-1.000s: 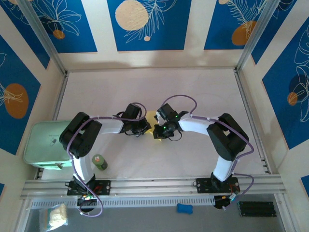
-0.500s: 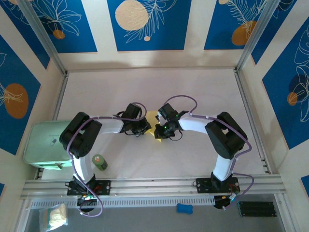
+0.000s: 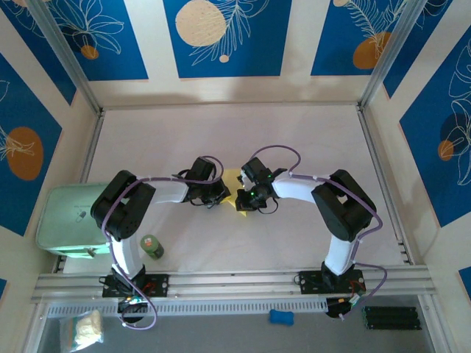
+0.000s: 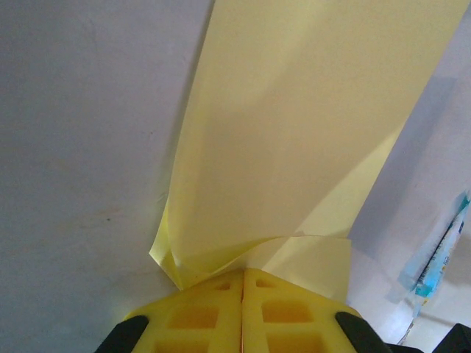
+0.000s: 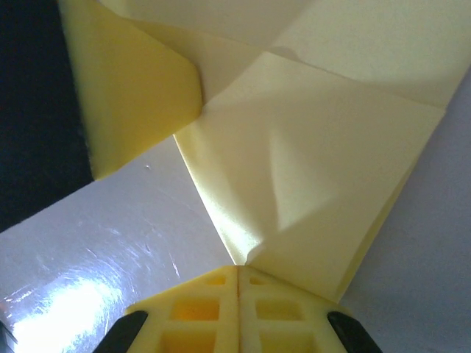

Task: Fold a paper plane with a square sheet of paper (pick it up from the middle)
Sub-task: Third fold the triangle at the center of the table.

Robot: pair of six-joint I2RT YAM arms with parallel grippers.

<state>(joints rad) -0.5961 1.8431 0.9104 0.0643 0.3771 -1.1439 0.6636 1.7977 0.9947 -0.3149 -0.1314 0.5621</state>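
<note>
Top cam: bright, even overhead light, sharp; faint soft shadows on table [image 3: 294, 132]. Right wrist cam: strong white glare on table btm-left, black patch top-left. Left wrist cam: paper [image 4: 294, 147] softly shaded at creases, grey shadow band beside it; closest parts slightly blurred.

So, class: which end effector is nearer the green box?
Left. The left end effector grips the paper right of the box; the right end effector sits further right.
</note>
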